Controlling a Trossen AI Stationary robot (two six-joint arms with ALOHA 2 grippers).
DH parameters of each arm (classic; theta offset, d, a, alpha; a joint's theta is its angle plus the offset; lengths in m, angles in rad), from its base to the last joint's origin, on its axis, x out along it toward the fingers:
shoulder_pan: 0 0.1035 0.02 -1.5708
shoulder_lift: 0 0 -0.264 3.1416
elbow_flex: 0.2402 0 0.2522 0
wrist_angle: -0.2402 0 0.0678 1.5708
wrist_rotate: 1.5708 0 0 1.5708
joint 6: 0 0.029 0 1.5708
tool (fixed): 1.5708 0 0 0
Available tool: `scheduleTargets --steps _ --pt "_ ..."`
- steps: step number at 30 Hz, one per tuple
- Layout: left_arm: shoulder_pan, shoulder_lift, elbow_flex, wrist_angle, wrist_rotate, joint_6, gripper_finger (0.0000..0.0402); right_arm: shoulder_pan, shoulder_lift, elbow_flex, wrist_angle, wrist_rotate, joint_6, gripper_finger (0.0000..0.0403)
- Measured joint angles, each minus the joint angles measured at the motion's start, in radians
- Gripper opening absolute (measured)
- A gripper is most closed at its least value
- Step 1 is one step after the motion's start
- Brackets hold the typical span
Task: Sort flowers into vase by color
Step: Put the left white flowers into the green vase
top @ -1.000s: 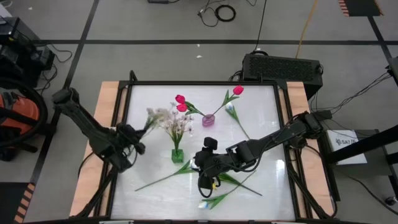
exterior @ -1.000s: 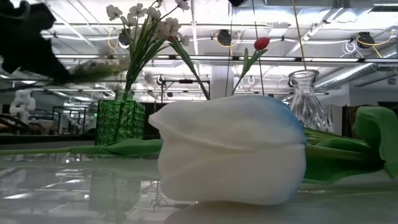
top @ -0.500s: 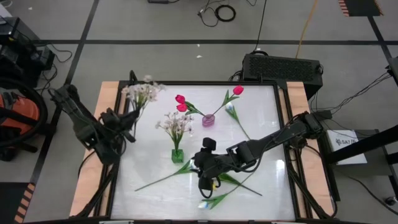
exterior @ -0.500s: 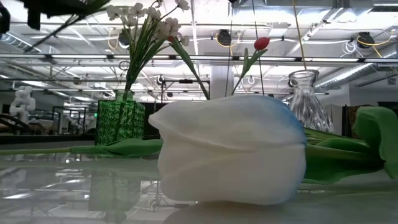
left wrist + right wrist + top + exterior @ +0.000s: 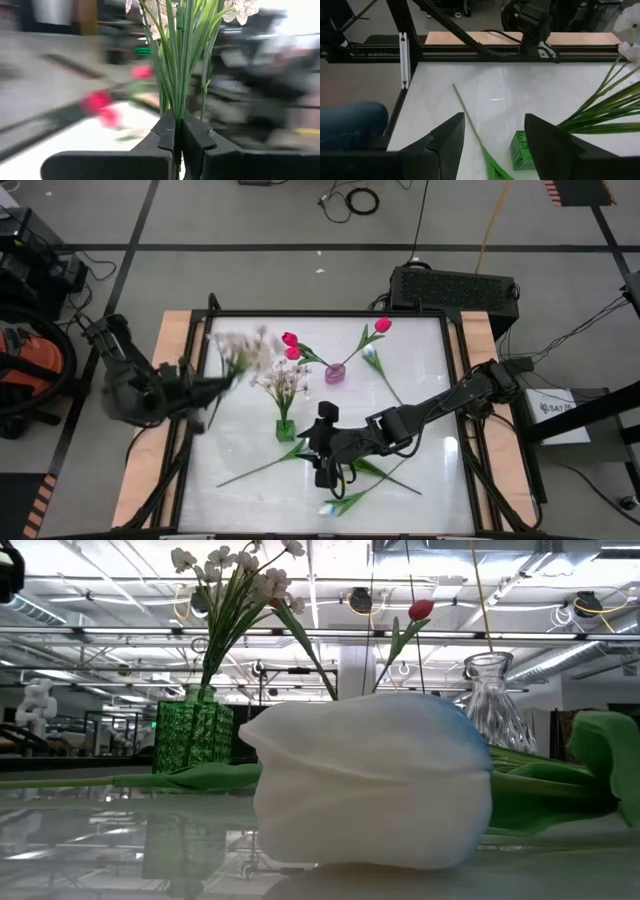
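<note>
1. The left gripper [image 5: 176,145] was clamped on the stems of a cream blossom spray [image 5: 243,348], holding it over the table's left edge; the blossoms pointed up, above it.
2. The green vase already held matching cream blossoms [image 5: 283,380]. The stem ends should enter it upright and well centred, clear of those stems.
3. The pink vase [image 5: 334,372] held the pink-red tulips [image 5: 291,346], farther off.
4. The right gripper [image 5: 492,145] hung with fingers apart; a loose stem [image 5: 470,125] lay on the table just beyond them.
</note>
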Motion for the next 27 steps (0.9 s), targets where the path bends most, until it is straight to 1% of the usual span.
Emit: scheduleTargets --steps 2,4,5,8,9,11,13,15,17,20,23,27 --pt "0.000 0.004 0.000 0.177 0.156 0.138 0.0015 0.000 0.000 0.000 0.006 0.000 -0.012 0.0199" --pt "0.000 0.012 0.000 0.320 0.270 0.264 0.0015 0.000 0.000 0.000 0.039 0.000 -0.026 0.0199" --pt "0.000 0.018 0.001 0.374 0.316 0.330 0.0015 0.000 0.000 0.000 0.069 0.000 -0.039 0.0199" --pt "0.004 0.048 0.001 0.507 0.405 0.487 0.0015 0.000 0.000 0.000 0.192 0.001 -0.089 0.0199" --pt "0.010 0.066 0.001 0.548 0.443 0.530 0.0015 0.000 0.000 0.000 0.241 0.004 -0.112 0.0199" --pt "0.034 0.113 0.001 0.623 0.552 0.593 0.0015 0.000 0.004 0.000 0.342 0.006 -0.167 0.0199" --pt "0.062 0.174 0.001 0.699 0.670 0.633 0.0015 0.000 0.012 0.000 0.432 0.006 -0.212 0.0199" --pt "0.087 0.240 0.000 0.763 0.760 0.663 0.0015 0.000 0.022 0.000 0.490 0.005 -0.246 0.0199" --pt "0.109 0.298 0.000 0.841 0.815 0.683 0.0015 0.000 0.033 0.000 0.528 -0.002 -0.264 0.0202" --pt "0.139 0.369 0.000 0.942 0.853 0.714 0.0015 0.000 0.054 0.000 0.556 -0.015 -0.270 0.0214" --pt "0.176 0.428 0.000 1.008 0.897 0.721 0.0015 0.000 0.078 0.000 0.589 -0.067 -0.270 0.0232" --pt "0.212 0.482 0.000 1.074 0.951 0.717 0.0015 -0.001 0.081 0.000 0.608 -0.080 -0.283 0.0252"
